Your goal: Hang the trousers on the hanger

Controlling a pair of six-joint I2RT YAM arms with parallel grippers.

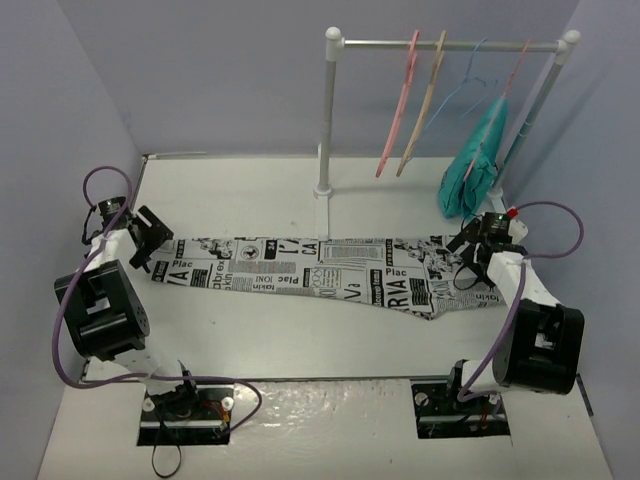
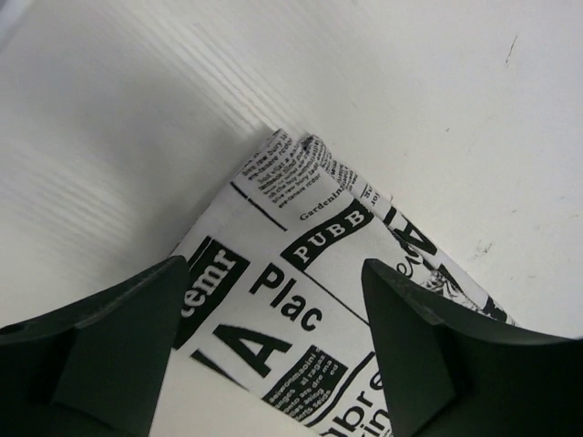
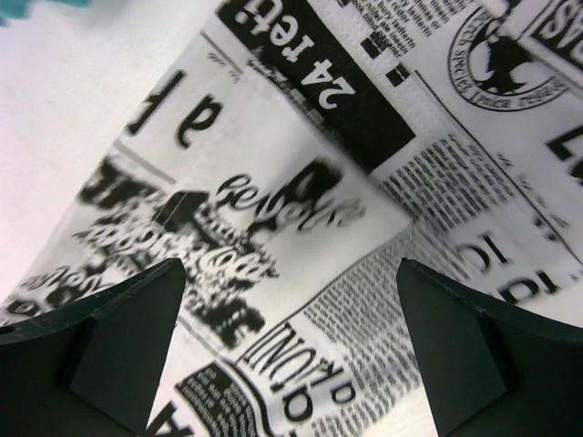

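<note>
The trousers (image 1: pixel 320 268), white with black newspaper print, lie stretched flat across the table from left to right. My left gripper (image 1: pixel 150 240) hovers over their left end with its jaws spread. In the left wrist view the folded cuff end of the trousers (image 2: pixel 282 218) shows between the open fingers of that gripper (image 2: pixel 273 269), and nothing is pinched. At the right end my right gripper (image 1: pixel 470 255) stands open; its wrist view shows the trousers' fabric (image 3: pixel 364 182) under the wide-apart right gripper (image 3: pixel 291 264). The pink hanger (image 1: pixel 400 100) hangs on the rail at the back.
A white clothes rail (image 1: pixel 450 45) on two posts stands at the back right. Beside the pink one it carries a tan hanger (image 1: pixel 425 100) and a thin blue wire hanger (image 1: pixel 470 75). A teal garment (image 1: pixel 475 165) hangs at its right end. Grey walls close both sides.
</note>
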